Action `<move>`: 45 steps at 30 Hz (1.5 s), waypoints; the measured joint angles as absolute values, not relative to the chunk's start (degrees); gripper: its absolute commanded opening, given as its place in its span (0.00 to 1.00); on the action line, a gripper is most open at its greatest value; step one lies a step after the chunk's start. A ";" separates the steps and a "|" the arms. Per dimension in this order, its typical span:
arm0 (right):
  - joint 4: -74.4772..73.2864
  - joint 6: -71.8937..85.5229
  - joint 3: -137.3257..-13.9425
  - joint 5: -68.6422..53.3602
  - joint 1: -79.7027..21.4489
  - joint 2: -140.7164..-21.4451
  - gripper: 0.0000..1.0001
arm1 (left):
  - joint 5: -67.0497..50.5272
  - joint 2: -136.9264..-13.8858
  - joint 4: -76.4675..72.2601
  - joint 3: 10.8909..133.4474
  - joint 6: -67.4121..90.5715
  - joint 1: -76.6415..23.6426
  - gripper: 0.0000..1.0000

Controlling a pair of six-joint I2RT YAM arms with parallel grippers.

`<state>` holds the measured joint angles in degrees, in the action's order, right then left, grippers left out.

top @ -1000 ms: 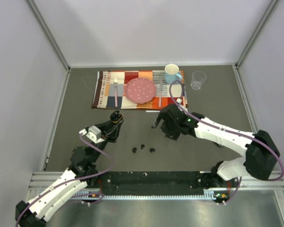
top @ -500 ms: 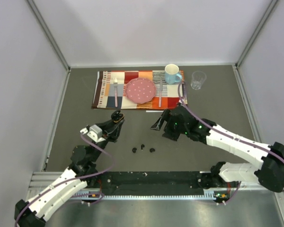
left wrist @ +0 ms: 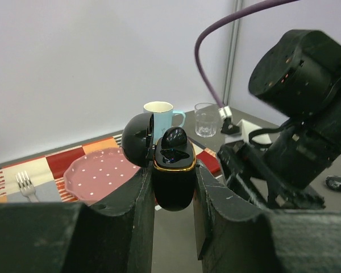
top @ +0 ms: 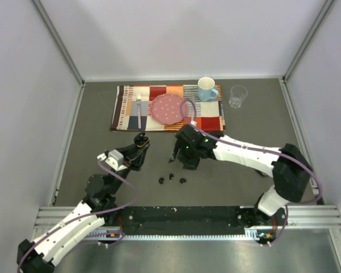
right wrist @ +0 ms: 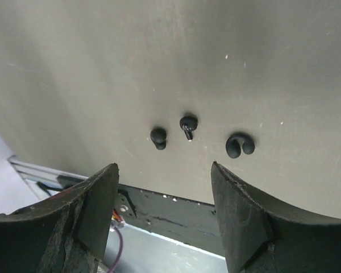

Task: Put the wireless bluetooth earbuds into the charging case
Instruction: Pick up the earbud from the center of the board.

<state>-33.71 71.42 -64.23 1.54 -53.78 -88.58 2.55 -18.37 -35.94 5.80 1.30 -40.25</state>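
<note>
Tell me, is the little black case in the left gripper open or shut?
Open: the charging case has its lid swung back, baring its gold-rimmed mouth.

The worktop (top: 261, 131) is matt dark grey. At its far edge lies a patchwork placemat (top: 125, 116) of red, orange, cream and brown blocks, some with black-and-white stripes. On it, the plate (top: 169, 108) is pink with small white dots, and the fork (top: 138, 111) is silver. The mug (top: 206, 89) is pale blue and cream inside; the glass (top: 237, 95) is clear. Three earbuds (right wrist: 187, 124) near the front edge are black. The charging case (left wrist: 173, 176) is glossy black with a gold rim, and the earbud in it (left wrist: 174, 138) is glossy black too. Both arms' cables (left wrist: 198, 54) are purple.
</note>
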 measured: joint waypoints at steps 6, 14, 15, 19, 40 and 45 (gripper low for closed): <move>-38.24 73.32 -69.97 2.11 -57.67 -95.90 0.63 | 3.22 -17.47 -35.88 5.80 1.30 -40.25 0.00; -40.23 77.17 -71.64 3.40 -58.78 -100.31 0.56 | 5.48 -14.70 -35.79 5.80 1.28 -40.25 0.00; -40.27 77.47 -71.83 3.42 -58.96 -100.84 0.56 | 5.56 -14.46 -35.79 5.80 1.28 -40.25 0.00; -40.73 78.26 -73.36 3.44 -59.24 -102.87 0.53 | 5.69 -14.00 -35.73 5.80 1.28 -40.25 0.00; -42.70 79.09 -77.67 3.22 -59.24 -110.34 0.42 | 5.69 -13.47 -35.00 5.78 1.28 -40.25 0.00; -42.94 79.09 -78.17 3.22 -59.24 -110.78 0.40 | 5.93 -12.45 -34.68 5.78 1.28 -40.25 0.00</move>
<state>-42.94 79.09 -78.17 3.22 -59.24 -110.78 5.93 -12.45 -34.68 5.78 1.28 -40.25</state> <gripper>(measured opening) 0.414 0.320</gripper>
